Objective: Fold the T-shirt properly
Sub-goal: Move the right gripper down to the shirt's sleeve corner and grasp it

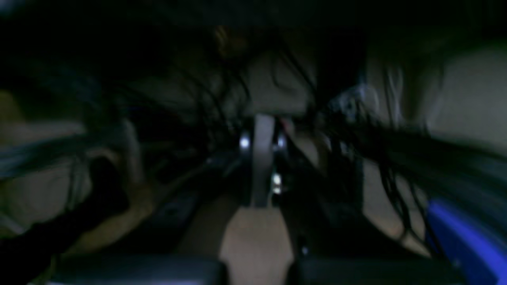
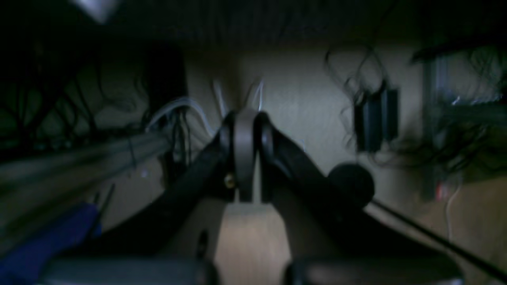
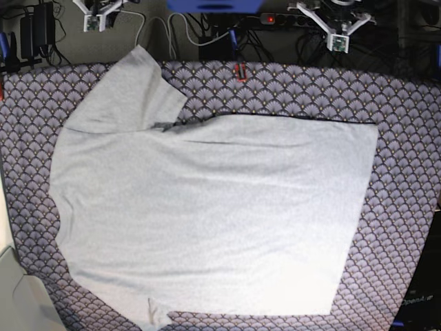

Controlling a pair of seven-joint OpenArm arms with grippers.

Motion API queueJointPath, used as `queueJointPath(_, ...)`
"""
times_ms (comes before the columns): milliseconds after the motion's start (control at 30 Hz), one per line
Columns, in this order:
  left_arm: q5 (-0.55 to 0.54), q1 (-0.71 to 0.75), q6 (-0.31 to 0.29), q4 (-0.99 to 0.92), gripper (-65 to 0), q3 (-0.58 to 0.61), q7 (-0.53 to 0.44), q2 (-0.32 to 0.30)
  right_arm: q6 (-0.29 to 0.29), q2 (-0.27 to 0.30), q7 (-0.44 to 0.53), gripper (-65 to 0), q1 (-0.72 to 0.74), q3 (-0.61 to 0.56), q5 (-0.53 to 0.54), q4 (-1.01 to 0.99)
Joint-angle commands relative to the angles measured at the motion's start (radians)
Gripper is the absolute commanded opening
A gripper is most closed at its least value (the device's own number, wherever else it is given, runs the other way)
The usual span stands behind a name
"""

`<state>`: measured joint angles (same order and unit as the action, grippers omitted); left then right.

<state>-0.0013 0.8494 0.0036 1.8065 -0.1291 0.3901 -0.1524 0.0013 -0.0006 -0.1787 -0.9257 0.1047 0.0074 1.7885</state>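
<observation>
- Left wrist view: my left gripper [image 1: 261,130] has its jaws together on nothing. The picture is dark and blurred, showing cables and floor; no shirt is in sight.
- Right wrist view: my right gripper [image 2: 245,118] is likewise closed and empty, aimed at the floor with the shirt out of view.
- Base view: the shirt [image 3: 213,214] lies flat on the counter [image 3: 406,103], its long axis across the picture, sleeves at that view's left, hem at its right. Both arms are moving beyond the far edge, so I judge my right gripper [image 3: 96,17] nearer the sleeves and my left gripper [image 3: 339,38] nearer the hem.
</observation>
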Motion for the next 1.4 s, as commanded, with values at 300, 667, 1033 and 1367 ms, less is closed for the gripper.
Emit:
queueJointPath(300,0.001,0.037,0.000,0.198,-64.7,-0.077,-0.015,0.000,0.003,0.021,-0.121,-65.0,0.064,0.083,0.144,0.195)
queueJointPath(667,0.001,0.029,-0.004,0.206,-64.5,-0.074,-0.015,0.001,0.257,0.050,-0.394,-48.9,0.247,0.137,0.148,0.225)
queueJointPath(1033,-0.001,0.026,-0.001,0.207,-64.5,-0.076,-0.015,0.001,0.697,0.069,-0.690,-37.6,0.409,0.491,0.550,0.196)
queueJointPath(1367,-0.001,-0.022,-0.006,0.206,-41.9,-0.077,0.059,0.023,0.697,0.066,-0.881,-37.6,0.517,0.619,0.572,0.050)
